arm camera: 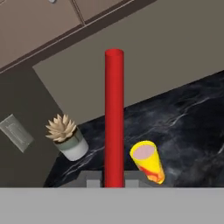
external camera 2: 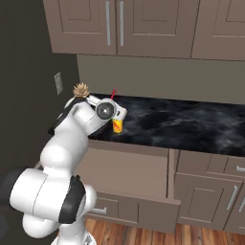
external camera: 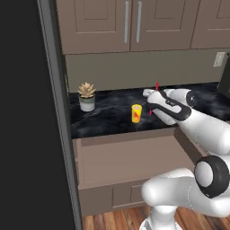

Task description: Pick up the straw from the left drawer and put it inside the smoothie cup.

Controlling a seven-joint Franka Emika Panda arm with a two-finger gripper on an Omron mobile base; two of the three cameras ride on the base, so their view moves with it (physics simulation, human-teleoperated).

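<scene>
fingers (arm camera: 114, 180): clamped tight on straw (arm camera: 114, 118)
cup (external camera: 136, 113): upright on counter (external camera: 108, 119), near front edge
drawer (external camera: 130, 161): stood open

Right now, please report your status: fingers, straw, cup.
Fingers shut on the straw, held above the counter. Smoothie cup upright, still without the straw, just beside. Succulent pot stands apart, not in the way.
</scene>
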